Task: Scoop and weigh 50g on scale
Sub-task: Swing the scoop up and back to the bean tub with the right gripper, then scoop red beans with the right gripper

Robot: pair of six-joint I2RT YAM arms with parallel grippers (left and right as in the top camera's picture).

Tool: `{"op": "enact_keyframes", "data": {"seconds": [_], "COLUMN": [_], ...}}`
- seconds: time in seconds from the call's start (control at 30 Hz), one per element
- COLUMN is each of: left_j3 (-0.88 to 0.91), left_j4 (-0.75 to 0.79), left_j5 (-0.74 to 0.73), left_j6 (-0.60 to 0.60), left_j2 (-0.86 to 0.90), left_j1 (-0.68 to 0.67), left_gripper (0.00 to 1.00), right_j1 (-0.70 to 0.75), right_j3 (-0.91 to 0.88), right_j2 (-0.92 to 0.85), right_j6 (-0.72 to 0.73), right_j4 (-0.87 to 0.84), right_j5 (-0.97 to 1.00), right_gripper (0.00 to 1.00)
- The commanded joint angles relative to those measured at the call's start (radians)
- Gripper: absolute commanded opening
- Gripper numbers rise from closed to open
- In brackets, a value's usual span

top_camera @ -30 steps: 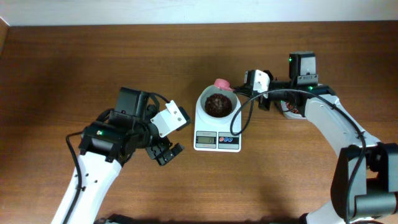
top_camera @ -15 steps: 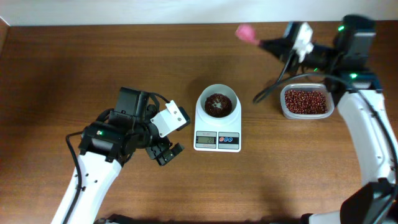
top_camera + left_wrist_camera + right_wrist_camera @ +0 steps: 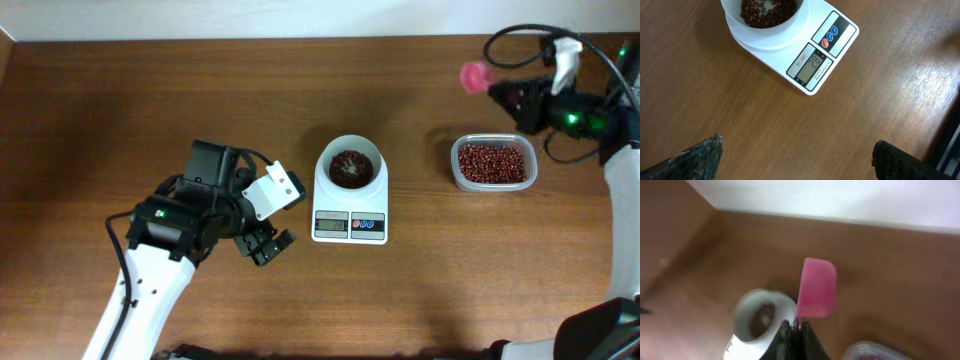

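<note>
Where the table comes nearest on the left, the left gripper hovers well above bare wood. Its fingers are spread wide apart and nothing is between them. Just right of it and a little farther back sits the scale. Its display is lit and reads 28. The round white bowl rests on the far part of the scale and holds a shallow heap of dark red beans. Some of the weighing looks done, though how much is left I cannot tell.

Farther right, level with the bowl, stands the clear tub of beans, well apart from the scale. Beyond it, at the far right, the right gripper hangs above the table with its jaws pressed together on the handle of the pink scoop. The scoop's long axis runs roughly left to right, cup end pointing left, away from the wrist. In the blurred right wrist view the cup looks empty, but that is not certain.

The move ahead likely turns on one relation: the tub lies below the scoop on its near side and slightly right, while the bowl lies near and well to the left. The right arm is much the nearer to the tub, the left arm to the bowl. A dip into the tub would call for lowering the scoop and drawing it nearward.
</note>
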State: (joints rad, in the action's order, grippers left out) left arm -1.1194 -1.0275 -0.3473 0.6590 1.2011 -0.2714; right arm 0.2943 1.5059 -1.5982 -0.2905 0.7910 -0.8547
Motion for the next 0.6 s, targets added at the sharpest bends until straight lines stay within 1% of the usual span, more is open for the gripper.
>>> {"op": "enact_keyframes", "data": {"seconds": [0.0, 0.03, 0.07, 0.2, 0.43, 0.57], "left_j3": [-0.018, -0.018, -0.018, -0.018, -0.018, -0.018], "left_j4": [0.001, 0.001, 0.001, 0.001, 0.001, 0.001], "left_j5": [-0.003, -0.003, -0.003, -0.003, -0.003, -0.003], "left_j6": [0.008, 0.008, 0.008, 0.008, 0.008, 0.008], "left_j2": [-0.01, -0.01, -0.01, -0.01, -0.01, -0.01], "left_j1": [0.006, 0.006, 0.006, 0.006, 0.006, 0.006], "left_gripper": [0.99, 0.99, 0.99, 0.99, 0.99, 0.99], "right_j1": [0.0, 0.0, 0.0, 0.001, 0.001, 0.001], "right_j3": [0.004, 0.003, 0.003, -0.023, -0.105, -0.105], "right_j2": [0.015, 0.014, 0.011, -0.027, -0.127, -0.174], "right_j6": [-0.08, -0.08, -0.08, -0.08, -0.079, -0.079], "right_j4": [0.1, 0.135, 0.153, 0.181, 0.165, 0.097], "right_j5": [0.378, 0.507, 0.576, 0.712, 0.717, 0.722], "right_gripper": [0.04, 0.04, 0.04, 0.04, 0.04, 0.04]}}
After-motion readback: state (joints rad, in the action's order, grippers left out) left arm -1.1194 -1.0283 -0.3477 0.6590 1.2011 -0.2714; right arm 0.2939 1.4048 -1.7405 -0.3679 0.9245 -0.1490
